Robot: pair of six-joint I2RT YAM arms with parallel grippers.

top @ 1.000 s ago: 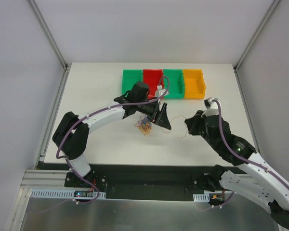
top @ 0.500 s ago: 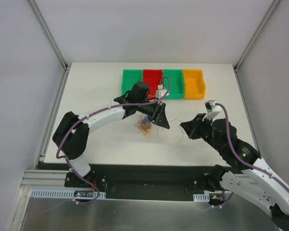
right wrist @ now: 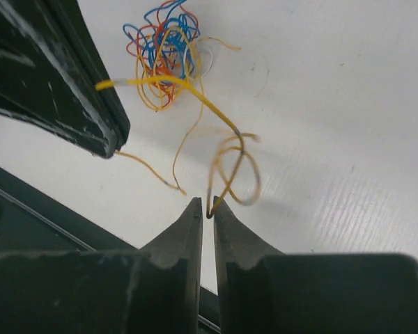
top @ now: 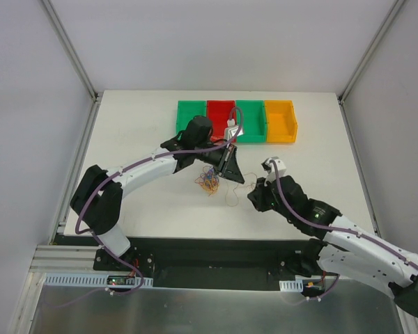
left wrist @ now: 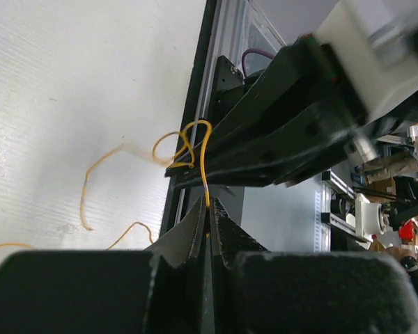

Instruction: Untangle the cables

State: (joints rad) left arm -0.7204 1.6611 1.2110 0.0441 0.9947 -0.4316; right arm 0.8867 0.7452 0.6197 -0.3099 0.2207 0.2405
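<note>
Reaching out just in front of the bins (top: 254, 115), the left gripper (left wrist: 208, 211) has its jaws clenched on one orange wire (right wrist: 195, 94). The right gripper (right wrist: 209, 209), low and a little farther from the bins, is opening its jaws around the curled other end of the same wire. The cables (right wrist: 164, 45) lie as a small knot of orange, blue and red curls on the table (top: 139, 132) in front of the bins, partly under the left fingers (top: 235, 174).
</note>
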